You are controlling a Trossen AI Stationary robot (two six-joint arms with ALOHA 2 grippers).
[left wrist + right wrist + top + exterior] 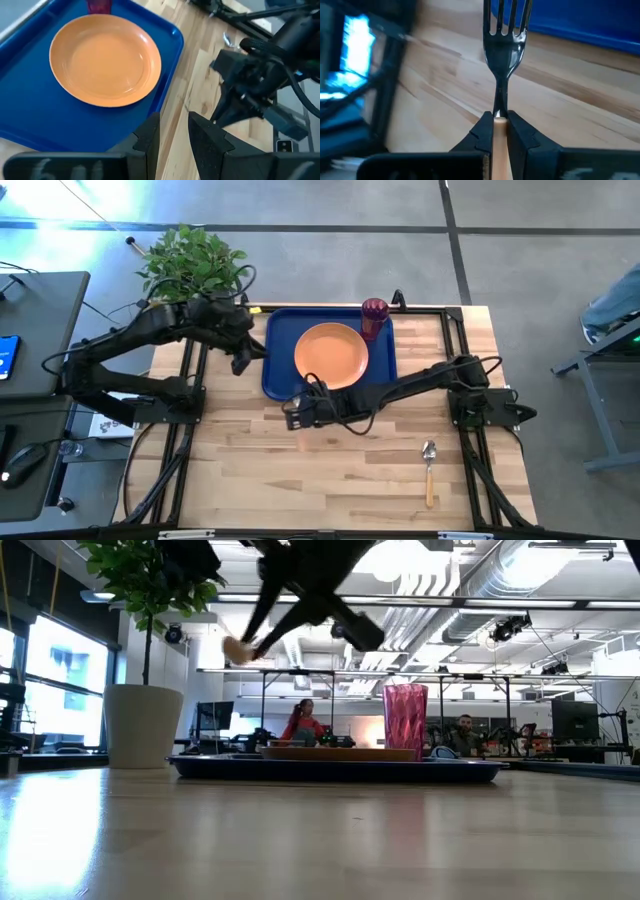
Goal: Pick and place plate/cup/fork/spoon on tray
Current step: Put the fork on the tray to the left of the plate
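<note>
The dark-blue tray (280, 370) lies at the table's far middle. The orange plate (331, 355) rests flat in it, and the dark-red cup (374, 315) stands upright at its far right corner. My right gripper (298, 415) is just in front of the tray's near edge, shut on the fork (506, 30). The spoon (429, 468) lies flat on the table at the near right. My left gripper (243, 362) hovers open and empty at the tray's left edge, and its wrist view looks down on the plate (105, 60). My right gripper pinches the fork between its two fingers at the top of the wooden handle (499, 125), just behind the metal neck. The tines (506, 17) stick out past the fingertips. The fork is lifted clear of the table, and its handle end (235, 648) shows high in the low view.
A potted plant (190, 260) in a cream pot (143, 725) stands at the table's far left corner, behind my left arm. Bare wooden tabletop (330, 490) lies in front of the tray. People sit in the room beyond the table.
</note>
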